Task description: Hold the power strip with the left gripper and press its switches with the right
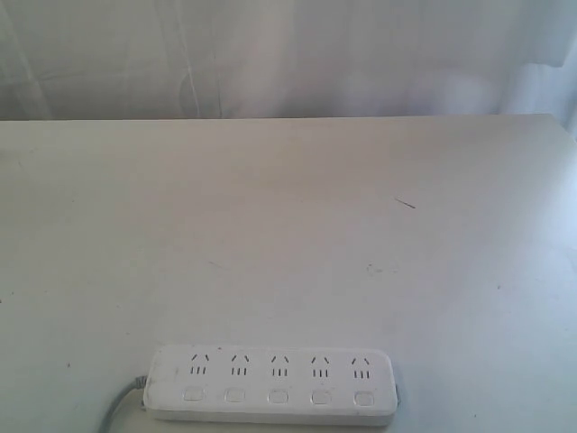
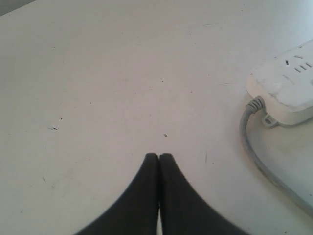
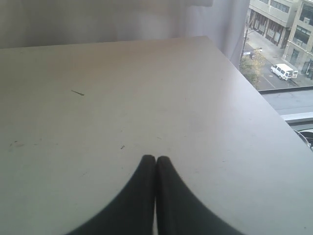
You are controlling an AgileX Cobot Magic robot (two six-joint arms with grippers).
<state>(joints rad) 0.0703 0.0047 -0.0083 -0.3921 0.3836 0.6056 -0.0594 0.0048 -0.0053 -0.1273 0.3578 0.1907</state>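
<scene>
The power strip [image 1: 270, 386] lies flat along the desk's [image 1: 288, 225] near edge, its grey cord [image 1: 122, 401] at the left end and its switches [image 1: 278, 395] nearest the edge, while the left gripper [image 2: 159, 157] beside the cord end and the right gripper [image 3: 155, 159] near the right edge hang pinched together, empty.

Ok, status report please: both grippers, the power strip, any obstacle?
Left black gripper shut, empty. Right black gripper shut, empty. Long flat white plastic power strip lies on white table, untouched, small white square switches facing up. No obstacle in view.
</scene>
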